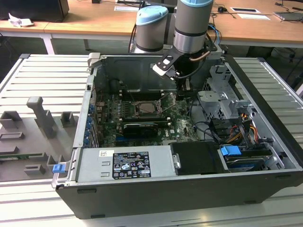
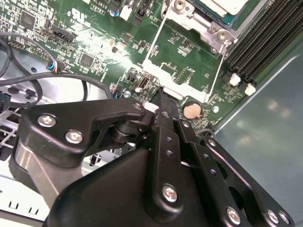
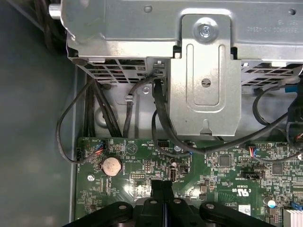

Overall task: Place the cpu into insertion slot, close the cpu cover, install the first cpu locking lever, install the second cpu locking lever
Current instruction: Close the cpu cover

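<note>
The insertion slot (image 1: 147, 108) sits in the middle of the green motherboard inside the open computer case. In the second wrist view the cpu (image 2: 226, 5) shows as a pale silvery top with a teal edge, with the silvery cpu cover (image 2: 199, 26) framing it. Whether the cover lies flat I cannot tell. Thin wire levers (image 2: 218, 66) run beside the slot. My gripper (image 1: 185, 87) hangs shut and holds nothing, to the exterior view's right of the slot. Its black fingertips (image 2: 160, 97) (image 3: 161, 187) are just above the board, near a coin battery (image 3: 111, 166).
A metal drive cage (image 1: 222, 94) with black cables (image 3: 161, 123) stands close beside the gripper. A long black expansion card (image 1: 139, 127) lies in front of the slot, and memory slots (image 2: 265, 38) behind it. The power supply (image 1: 125, 163) fills the case front. Grey fixtures (image 1: 38, 127) lie outside on the left.
</note>
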Controlling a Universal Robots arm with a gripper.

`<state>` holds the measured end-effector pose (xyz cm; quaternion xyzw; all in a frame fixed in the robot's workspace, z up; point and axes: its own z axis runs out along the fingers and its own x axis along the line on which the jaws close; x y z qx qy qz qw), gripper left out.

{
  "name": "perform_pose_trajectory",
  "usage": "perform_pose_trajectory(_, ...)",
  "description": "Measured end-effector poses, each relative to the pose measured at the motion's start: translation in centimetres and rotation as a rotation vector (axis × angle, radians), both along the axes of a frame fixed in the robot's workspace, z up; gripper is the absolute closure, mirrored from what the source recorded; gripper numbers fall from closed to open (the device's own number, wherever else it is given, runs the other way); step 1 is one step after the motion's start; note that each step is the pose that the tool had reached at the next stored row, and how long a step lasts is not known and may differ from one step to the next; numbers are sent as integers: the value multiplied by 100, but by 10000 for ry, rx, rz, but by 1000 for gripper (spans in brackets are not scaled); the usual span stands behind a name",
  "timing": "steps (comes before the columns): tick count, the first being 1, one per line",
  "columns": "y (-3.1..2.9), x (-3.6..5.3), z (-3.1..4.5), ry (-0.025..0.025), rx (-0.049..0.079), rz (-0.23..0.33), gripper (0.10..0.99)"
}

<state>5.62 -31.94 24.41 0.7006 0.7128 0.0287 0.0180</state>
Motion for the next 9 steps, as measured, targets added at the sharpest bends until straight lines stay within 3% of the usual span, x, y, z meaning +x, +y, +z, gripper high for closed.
perform_pose_trajectory(9,0,-96,1,0,-2,1,980)
